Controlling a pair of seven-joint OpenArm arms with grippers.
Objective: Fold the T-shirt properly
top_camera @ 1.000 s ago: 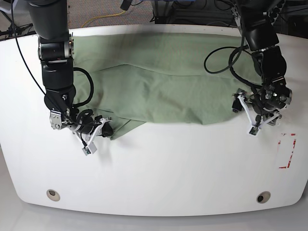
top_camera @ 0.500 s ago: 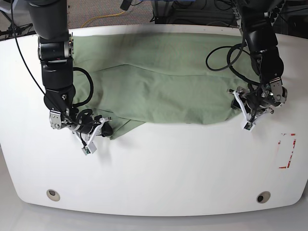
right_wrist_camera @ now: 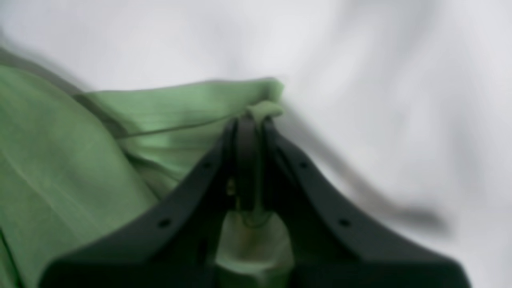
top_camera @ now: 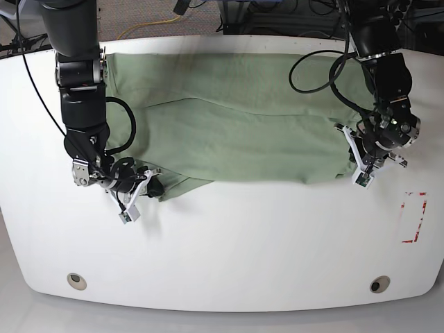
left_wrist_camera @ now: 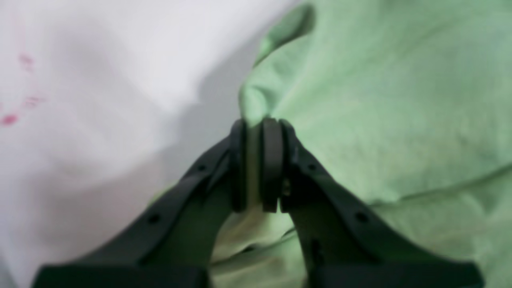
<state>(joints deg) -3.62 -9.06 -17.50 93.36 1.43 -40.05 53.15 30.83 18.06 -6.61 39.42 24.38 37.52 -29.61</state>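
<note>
T-shirt (top_camera: 236, 132) lies spread across the far half of the table (top_camera: 229, 243), wrinkled, no neat fold visible. Left gripper (top_camera: 365, 168) pinches one near corner; right gripper (top_camera: 142, 189) pinches the other. Corners secured; folding itself appears barely begun.
</note>
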